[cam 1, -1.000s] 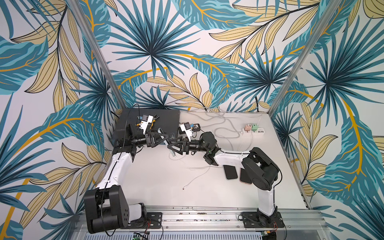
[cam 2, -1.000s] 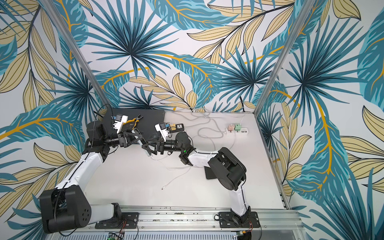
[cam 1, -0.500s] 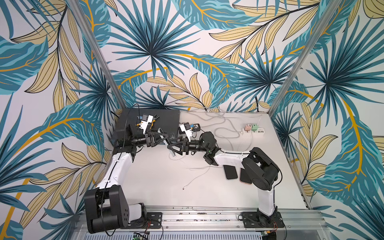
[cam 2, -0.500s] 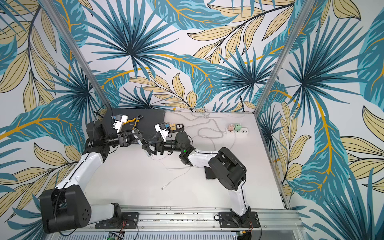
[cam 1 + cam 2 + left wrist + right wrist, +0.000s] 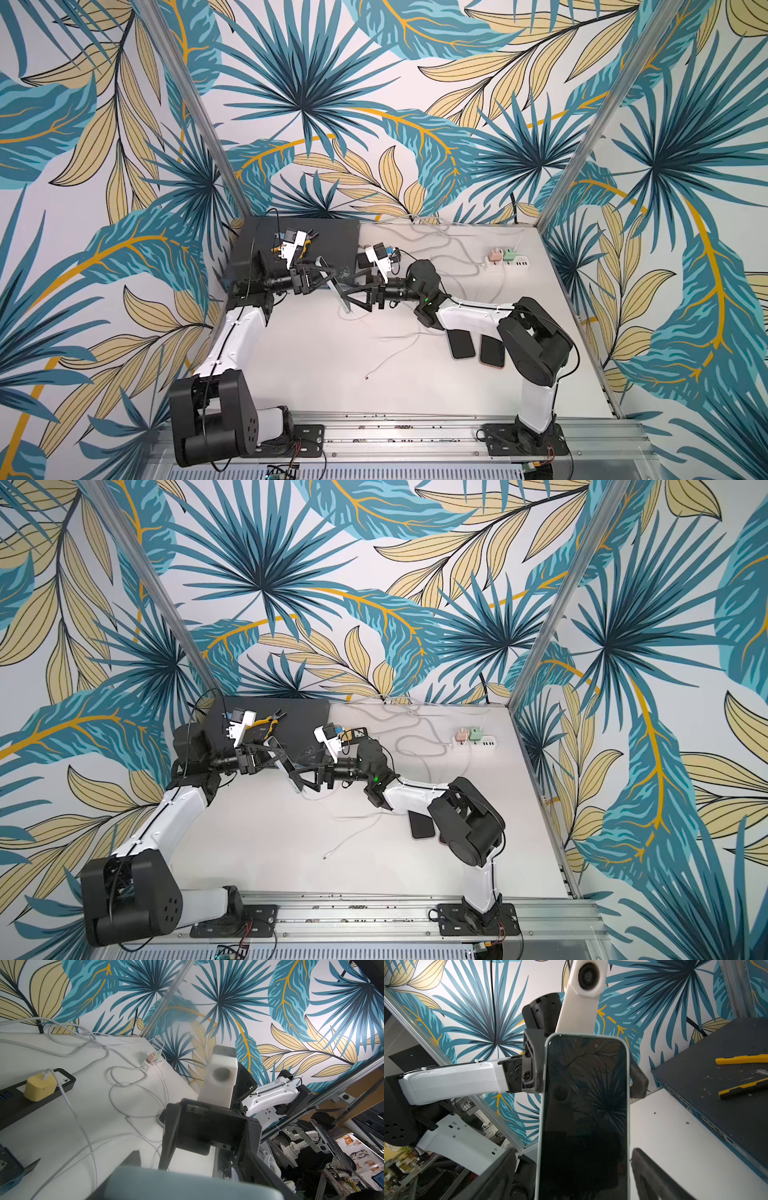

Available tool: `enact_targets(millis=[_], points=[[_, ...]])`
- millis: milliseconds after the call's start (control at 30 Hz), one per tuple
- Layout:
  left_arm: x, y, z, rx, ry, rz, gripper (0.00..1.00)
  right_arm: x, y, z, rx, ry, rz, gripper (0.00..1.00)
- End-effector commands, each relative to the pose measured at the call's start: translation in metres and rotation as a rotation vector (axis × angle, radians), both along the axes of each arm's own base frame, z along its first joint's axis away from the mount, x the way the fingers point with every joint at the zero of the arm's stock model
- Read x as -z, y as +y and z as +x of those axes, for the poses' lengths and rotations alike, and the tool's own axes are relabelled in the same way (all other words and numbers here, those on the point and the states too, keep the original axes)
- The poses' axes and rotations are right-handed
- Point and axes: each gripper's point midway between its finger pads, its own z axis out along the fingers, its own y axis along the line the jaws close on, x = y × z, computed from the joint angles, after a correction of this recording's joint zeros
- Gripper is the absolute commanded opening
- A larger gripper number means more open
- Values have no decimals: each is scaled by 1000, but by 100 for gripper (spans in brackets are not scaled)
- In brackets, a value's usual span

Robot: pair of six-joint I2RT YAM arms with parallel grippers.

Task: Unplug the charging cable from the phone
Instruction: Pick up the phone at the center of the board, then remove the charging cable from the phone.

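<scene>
The phone [image 5: 333, 286], a dark-screened slab with a pale blue rim, hangs tilted above the table between both arms in both top views. My left gripper [image 5: 329, 276] is shut on its upper sides; its fingers [image 5: 532, 1068] show clasping the phone [image 5: 585, 1105] in the right wrist view. My right gripper [image 5: 574, 1160] is open, its fingers either side of the phone's lower half with small gaps. A thin white charging cable [image 5: 356, 319] lies on the table by the phone's lower end; whether it sits in the port is hidden.
Two dark phones [image 5: 461, 343] lie under the right arm. A loose white cable [image 5: 392, 356] trails across the table middle. Yellow-handled pliers [image 5: 741, 1059] rest on a black box [image 5: 332, 237] at the back left. A white power strip [image 5: 508, 260] and black strip [image 5: 12, 1097] sit behind.
My left gripper has closed onto the phone. My right gripper's jaws have widened a little around the phone's lower part. Both arms have stayed about where they were.
</scene>
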Motion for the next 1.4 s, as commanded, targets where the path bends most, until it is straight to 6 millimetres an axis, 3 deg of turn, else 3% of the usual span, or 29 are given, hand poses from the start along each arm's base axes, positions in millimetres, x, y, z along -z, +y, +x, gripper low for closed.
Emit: enact_targets(millis=[0,700,1367], points=[[-10,-1,-5,19,-61,-4,40,7,-10,-12,-43,-49,-45,86],[-15,-1,-5,7,-69,-17,41,68,-30,-30,-71,-123,-313,61],[-12,-1,-2,-5,-56,-14,42,74,-29,-37,-99,-117,-326,23]])
